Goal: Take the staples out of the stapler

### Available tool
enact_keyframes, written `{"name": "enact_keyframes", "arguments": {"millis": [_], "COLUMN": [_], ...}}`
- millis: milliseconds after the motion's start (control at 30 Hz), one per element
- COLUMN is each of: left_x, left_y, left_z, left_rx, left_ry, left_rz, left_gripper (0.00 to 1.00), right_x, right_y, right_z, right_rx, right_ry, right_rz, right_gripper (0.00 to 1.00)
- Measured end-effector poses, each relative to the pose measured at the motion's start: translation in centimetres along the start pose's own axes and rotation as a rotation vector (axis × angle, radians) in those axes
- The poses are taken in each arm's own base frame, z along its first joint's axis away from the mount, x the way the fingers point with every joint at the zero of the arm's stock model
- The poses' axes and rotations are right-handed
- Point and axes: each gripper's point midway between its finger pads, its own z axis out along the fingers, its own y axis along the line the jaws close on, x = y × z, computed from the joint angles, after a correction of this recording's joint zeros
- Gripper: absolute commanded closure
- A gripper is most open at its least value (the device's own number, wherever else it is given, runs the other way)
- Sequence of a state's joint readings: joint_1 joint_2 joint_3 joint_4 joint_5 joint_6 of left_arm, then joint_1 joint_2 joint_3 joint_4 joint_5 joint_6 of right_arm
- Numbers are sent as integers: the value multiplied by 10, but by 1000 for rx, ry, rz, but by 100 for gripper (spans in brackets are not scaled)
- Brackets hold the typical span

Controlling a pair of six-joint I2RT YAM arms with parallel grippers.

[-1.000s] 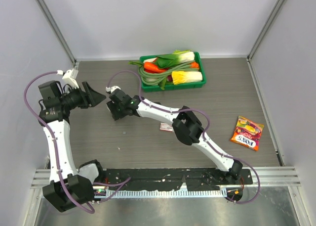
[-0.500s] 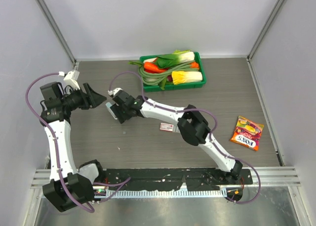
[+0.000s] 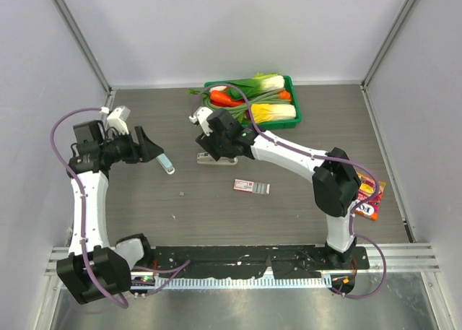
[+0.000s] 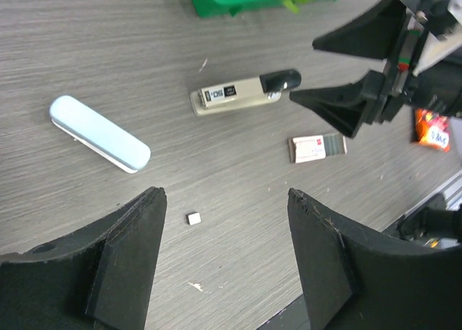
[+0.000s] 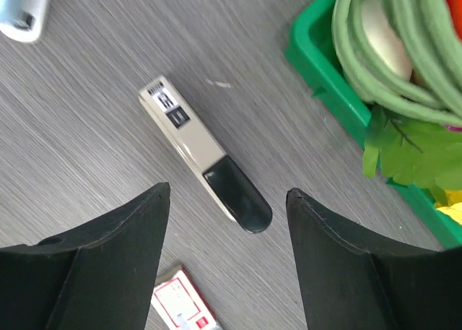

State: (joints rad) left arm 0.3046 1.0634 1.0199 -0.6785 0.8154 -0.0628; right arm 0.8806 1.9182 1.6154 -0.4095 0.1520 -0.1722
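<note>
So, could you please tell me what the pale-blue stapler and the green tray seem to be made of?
The stapler looks like smooth moulded plastic, pale blue over white, with a soft sheen and rounded ends. The green tray also looks plastic: even colour, thin moulded wall. Sight alone cannot confirm either.

This is a robot lab test cell: a grey wood-grain bench [image 3: 216, 214] is boxed in by plain white wall panels [image 3: 238, 27] set in aluminium posts [image 3: 78, 37]. Two white-and-black arms, the left [image 3: 85, 200] and the right [image 3: 289, 151], are bolted to a black rail [image 3: 245, 256] at its near edge, with purple cables looping along them. The goods look like practice props: a green tray [image 3: 267, 126] of toy vegetables [image 3: 271, 112] and a sweets packet [image 3: 369, 193].
</note>
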Motion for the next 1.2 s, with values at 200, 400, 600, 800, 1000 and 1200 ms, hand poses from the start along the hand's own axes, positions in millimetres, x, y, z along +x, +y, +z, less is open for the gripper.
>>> {"name": "enact_keyframes", "arguments": {"millis": [200, 400, 600, 800, 1000, 1200], "left_x": [23, 30, 35, 39, 41, 43], "left_y": [-10, -2, 0, 0, 1, 1], "left_z": [14, 17, 17, 17, 17, 18], "left_rx": [7, -18, -24, -25, -31, -40], "left_ry": [96, 133, 152, 169, 182, 190], "left_rz": [70, 88, 102, 111, 127, 139], "left_gripper": [27, 27, 27, 27, 27, 27], "right_x": [31, 40, 55, 61, 70, 78], "right_y": [-11, -10, -6, -2, 0, 1], "right_z": [14, 25, 40, 53, 51, 50], "right_rx": [-32, -91, -148, -194, -216, -223], "right_ry": [69, 80, 111, 150, 187, 214], "right_rz": [-63, -98, -126, -149, -162, -169], "right_gripper": [26, 23, 23, 24, 26, 36]}}
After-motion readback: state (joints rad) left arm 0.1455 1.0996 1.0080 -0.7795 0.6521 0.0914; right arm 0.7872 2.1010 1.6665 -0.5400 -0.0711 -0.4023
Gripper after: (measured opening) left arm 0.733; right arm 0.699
